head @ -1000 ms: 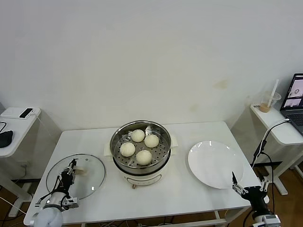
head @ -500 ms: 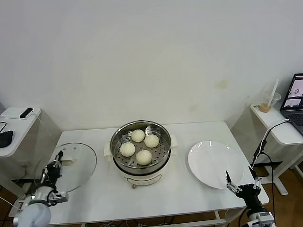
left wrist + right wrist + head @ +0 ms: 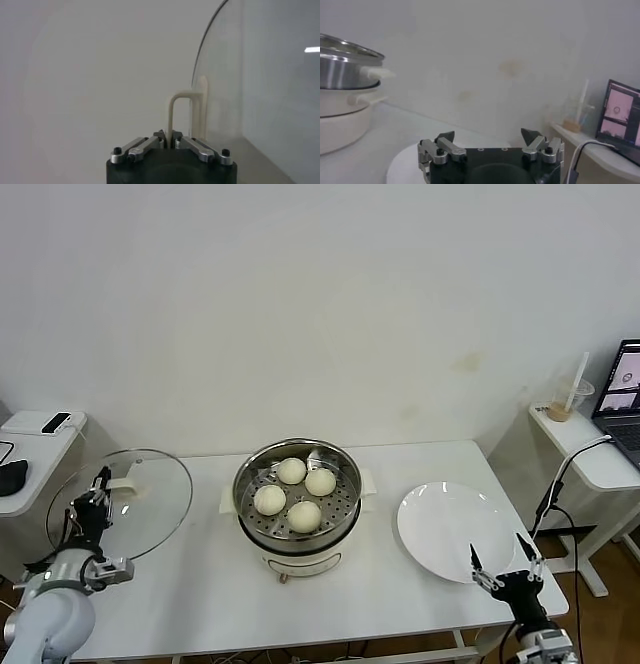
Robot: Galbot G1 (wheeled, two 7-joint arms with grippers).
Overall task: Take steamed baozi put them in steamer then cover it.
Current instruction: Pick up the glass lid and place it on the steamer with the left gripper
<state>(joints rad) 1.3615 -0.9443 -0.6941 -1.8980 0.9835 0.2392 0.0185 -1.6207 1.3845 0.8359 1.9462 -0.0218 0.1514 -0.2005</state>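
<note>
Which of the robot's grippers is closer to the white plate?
The right gripper, open, hovering at the plate's near edge. The left gripper is far across the table, beyond the steamer, holding the lid.

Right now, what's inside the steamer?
Four steamed baozi sit on the perforated tray inside the open steamer. Whatever lies below that tray is hidden. The glass cover is off, held up at the left.

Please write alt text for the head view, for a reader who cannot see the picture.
The left gripper, at the table's left edge, holds the glass cover lifted and tilted by its cream handle. At the centre of the white table the open steamer holds four baozi. The right gripper, jaws open, is beside an empty white plate.
</note>
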